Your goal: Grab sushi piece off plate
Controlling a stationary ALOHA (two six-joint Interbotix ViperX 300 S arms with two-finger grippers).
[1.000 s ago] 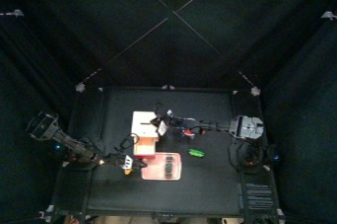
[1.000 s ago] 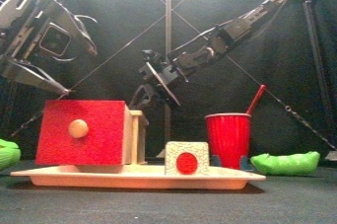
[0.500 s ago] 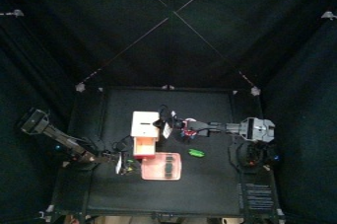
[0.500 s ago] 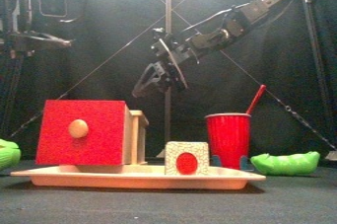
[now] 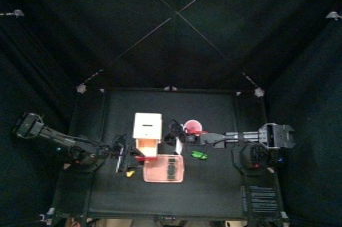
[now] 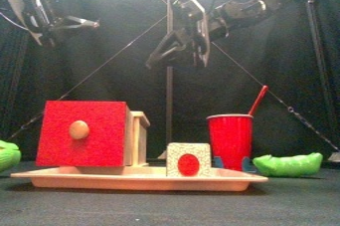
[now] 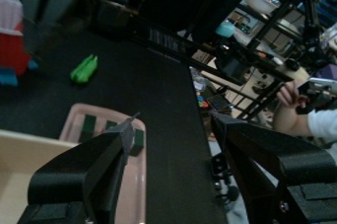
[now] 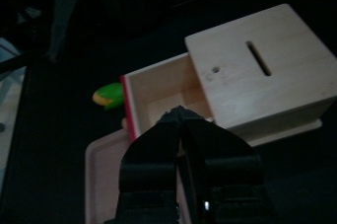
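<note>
Overhead, the right tool [image 6: 177,41] hangs well above the plate [image 6: 133,179], its jaws nearly pressed together and pinching nothing visible; the left tool [image 7: 171,159] stands spread.

The black desk [image 6: 170,198] carries the salmon-pink plate [image 6: 133,179], a red cup [image 6: 229,140] behind it, a corn cob in a green husk at its left edge [image 6: 8,154], and a green pod at the right [image 6: 288,164]
</note>
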